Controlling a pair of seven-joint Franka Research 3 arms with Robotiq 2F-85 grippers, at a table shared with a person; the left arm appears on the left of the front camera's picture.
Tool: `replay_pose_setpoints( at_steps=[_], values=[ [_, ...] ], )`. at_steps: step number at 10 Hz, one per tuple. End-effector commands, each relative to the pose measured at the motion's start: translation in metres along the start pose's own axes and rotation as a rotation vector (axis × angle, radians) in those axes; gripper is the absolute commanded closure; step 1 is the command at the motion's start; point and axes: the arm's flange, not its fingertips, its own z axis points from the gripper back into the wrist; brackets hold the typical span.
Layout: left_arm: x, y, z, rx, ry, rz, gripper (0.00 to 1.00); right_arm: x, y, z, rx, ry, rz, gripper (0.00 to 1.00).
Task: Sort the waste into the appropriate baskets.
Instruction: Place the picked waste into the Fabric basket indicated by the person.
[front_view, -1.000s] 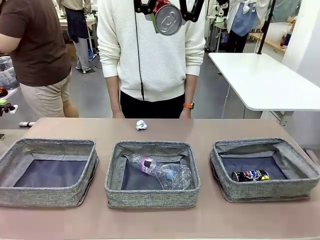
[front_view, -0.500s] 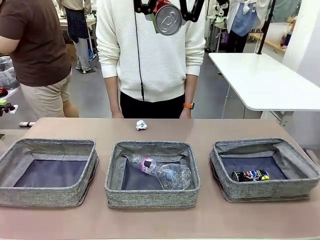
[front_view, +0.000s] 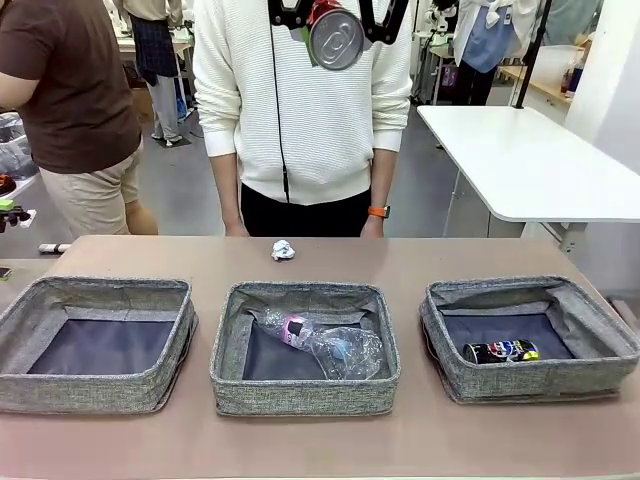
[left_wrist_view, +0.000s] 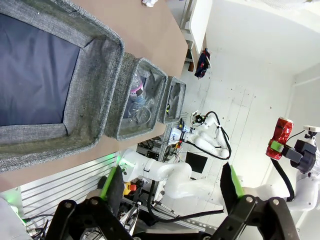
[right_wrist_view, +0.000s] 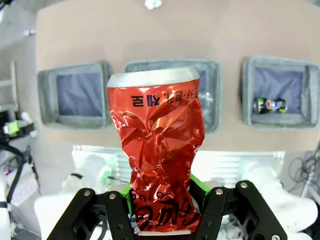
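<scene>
red can (right_wrist_view: 160, 150), crumpled, sat clamped in the right gripper (right_wrist_view: 162, 202) high over the table (front_view: 420, 440), its lower end partly hidden by green pads. left gripper (left_wrist_view: 172, 182) hung with fingers spread wide apart. below, a clear bottle (front_view: 330, 348) lay in the middle basket (front_view: 300, 398); a dark can (front_view: 500, 351) lay in the right basket (front_view: 530, 388); the left basket (front_view: 90, 398) showed its dark lining. beyond, a paper ball (front_view: 283, 250) lay before a person (front_view: 300, 120) in white.
</scene>
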Motion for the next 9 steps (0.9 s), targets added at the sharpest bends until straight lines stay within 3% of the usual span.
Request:
replay_pose_setpoints(
  at_steps=[1,9],
  values=[
    [-0.0027,-0.004,-0.0017,-0.022,-0.001,0.007,0.0,-0.0017,-0.0012,0.0027,0.011,-0.005,-0.003,0.74],
    [-0.0027,-0.004,-0.0017,-0.022,-0.001,0.007,0.0,-0.0017,-0.0012,0.0027,0.011,-0.005,-0.003,0.74]
  ],
)
